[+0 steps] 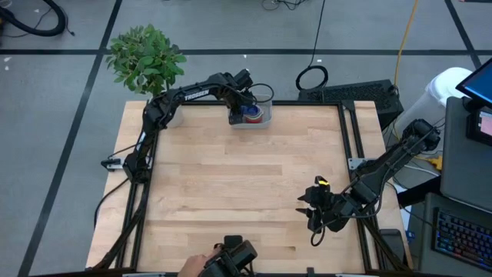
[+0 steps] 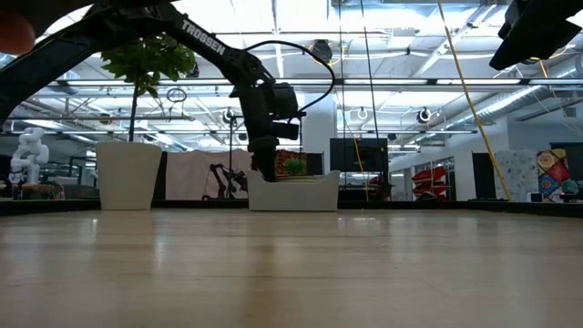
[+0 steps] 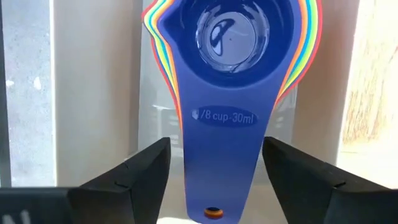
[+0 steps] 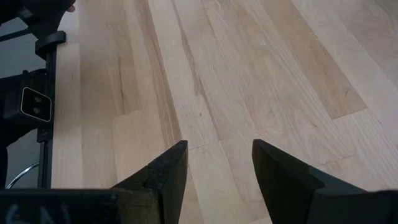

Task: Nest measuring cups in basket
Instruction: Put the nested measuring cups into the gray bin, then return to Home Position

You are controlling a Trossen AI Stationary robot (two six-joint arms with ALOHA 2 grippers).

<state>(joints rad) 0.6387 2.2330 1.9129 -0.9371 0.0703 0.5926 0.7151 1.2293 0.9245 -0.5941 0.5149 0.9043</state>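
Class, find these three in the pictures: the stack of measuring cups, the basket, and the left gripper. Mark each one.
stack of measuring cups [image 3: 227,93]: left wrist view, top dark blue cup's handle base.
basket [image 2: 293,194]: low view, its pale front wall.
left gripper [image 3: 214,168]: left wrist view, midway between its open fingers, astride the handle.

Bright, even overhead light (ceiling strips glare in low view), soft shadows.

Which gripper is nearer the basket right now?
Left. The left gripper hangs open right over the basket at the table's far edge; the right gripper sits open near the front right, well away.
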